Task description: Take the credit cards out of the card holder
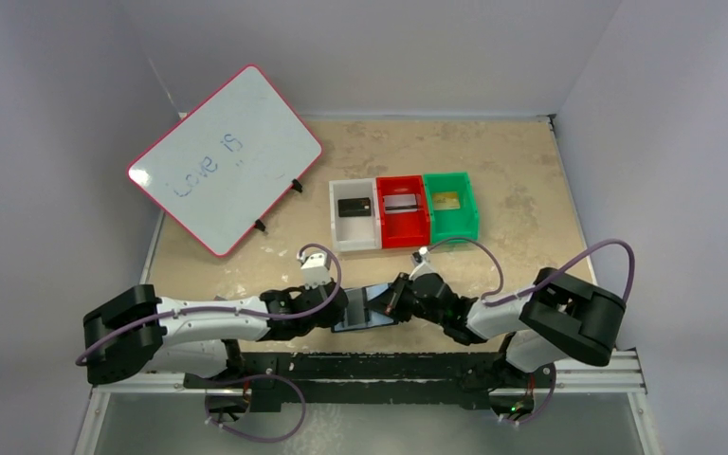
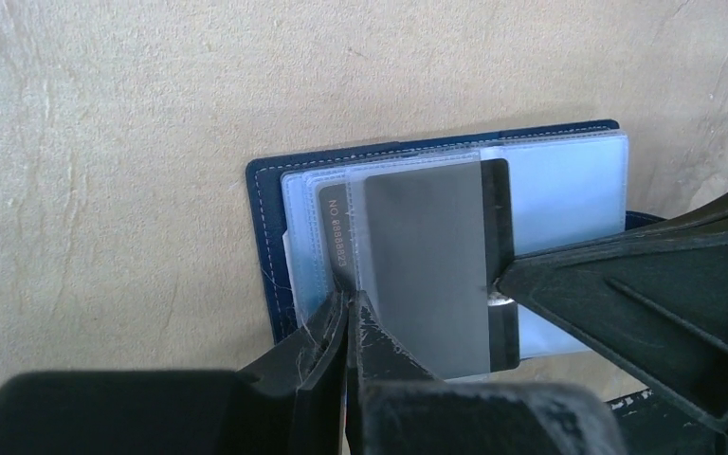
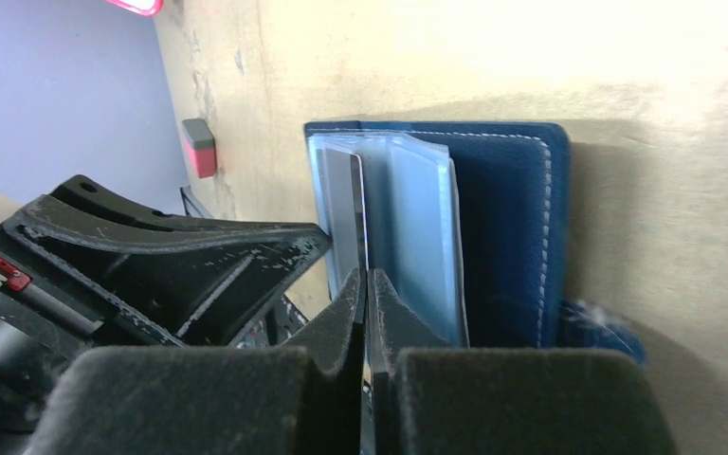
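Note:
The navy card holder (image 1: 372, 309) lies open on the table between both grippers, its clear light blue pockets facing up (image 2: 569, 185). A dark credit card (image 2: 500, 213) sticks partway out of a pocket toward the right arm. My left gripper (image 2: 349, 296) is shut on the near edge of the holder's clear pocket. The right gripper (image 3: 367, 277) is shut on the protruding edge of that credit card (image 3: 353, 204). In the top view the left gripper (image 1: 344, 309) and right gripper (image 1: 396, 301) meet over the holder.
Behind the holder stand a white bin (image 1: 354, 237) with a black card, a red bin (image 1: 404, 233) with a silver card and a green bin (image 1: 452, 227) with a gold card. A whiteboard (image 1: 225, 158) leans at the back left. A pink eraser (image 3: 199, 147) lies nearby.

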Robot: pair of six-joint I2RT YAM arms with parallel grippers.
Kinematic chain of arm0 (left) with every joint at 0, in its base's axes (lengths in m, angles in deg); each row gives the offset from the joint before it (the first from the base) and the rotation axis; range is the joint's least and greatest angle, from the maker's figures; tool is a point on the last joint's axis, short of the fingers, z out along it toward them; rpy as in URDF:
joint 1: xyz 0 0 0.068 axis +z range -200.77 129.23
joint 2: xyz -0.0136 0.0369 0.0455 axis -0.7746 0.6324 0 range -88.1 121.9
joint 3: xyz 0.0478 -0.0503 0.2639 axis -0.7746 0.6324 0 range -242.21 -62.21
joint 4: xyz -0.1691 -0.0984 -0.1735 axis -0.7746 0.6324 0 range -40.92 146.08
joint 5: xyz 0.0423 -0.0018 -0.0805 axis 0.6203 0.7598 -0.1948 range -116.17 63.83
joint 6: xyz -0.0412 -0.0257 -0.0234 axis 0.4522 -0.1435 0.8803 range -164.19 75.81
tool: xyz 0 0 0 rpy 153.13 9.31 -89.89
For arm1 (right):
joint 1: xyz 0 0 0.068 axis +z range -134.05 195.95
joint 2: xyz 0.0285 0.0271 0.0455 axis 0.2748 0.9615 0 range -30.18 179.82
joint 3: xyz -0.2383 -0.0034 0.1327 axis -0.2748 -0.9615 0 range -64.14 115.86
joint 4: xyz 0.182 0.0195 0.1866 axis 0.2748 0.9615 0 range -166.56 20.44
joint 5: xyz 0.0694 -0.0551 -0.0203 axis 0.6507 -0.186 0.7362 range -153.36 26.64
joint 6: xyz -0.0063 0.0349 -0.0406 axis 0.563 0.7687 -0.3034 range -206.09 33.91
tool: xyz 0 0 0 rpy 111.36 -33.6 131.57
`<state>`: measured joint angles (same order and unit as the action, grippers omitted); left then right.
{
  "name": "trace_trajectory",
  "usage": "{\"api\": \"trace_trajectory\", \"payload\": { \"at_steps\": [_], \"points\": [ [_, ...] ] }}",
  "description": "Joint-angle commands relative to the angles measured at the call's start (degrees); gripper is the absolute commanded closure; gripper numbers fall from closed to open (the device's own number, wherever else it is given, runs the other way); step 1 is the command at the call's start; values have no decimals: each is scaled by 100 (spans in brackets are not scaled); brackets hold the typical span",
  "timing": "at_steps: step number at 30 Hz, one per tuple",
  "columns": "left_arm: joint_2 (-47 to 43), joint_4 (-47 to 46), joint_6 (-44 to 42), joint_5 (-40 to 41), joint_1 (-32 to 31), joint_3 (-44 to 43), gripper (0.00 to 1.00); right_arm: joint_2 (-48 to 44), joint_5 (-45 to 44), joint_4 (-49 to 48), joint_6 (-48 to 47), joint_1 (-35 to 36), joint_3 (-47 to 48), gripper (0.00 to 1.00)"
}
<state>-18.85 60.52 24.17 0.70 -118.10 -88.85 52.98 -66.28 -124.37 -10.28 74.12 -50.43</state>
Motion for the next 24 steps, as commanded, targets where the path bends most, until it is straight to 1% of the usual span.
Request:
{"api": "trace_trajectory", "payload": {
  "at_steps": [1, 8, 11, 15, 20, 24],
  "points": [
    [125, 384, -51, 222, -43, -105, 100, -124, 236, -269, -312, -226, -266, 100],
    [61, 528, -51, 330, -39, -157, 100, -176, 291, -78, -407, -371, -330, 100],
    [-85, 562, -41, 366, -43, -198, 100, -245, 243, 210, -529, -385, -211, 100],
    [-446, 553, -30, 422, -39, -355, 90, -265, 328, 448, -753, -393, 14, 100],
    [-722, -152, -83, 178, -41, -475, 80, -67, 320, 704, -900, -391, 255, 100],
    [-543, -378, -130, 83, -43, -605, 79, -103, 269, 808, -905, -402, 267, 100]
  ]
}}
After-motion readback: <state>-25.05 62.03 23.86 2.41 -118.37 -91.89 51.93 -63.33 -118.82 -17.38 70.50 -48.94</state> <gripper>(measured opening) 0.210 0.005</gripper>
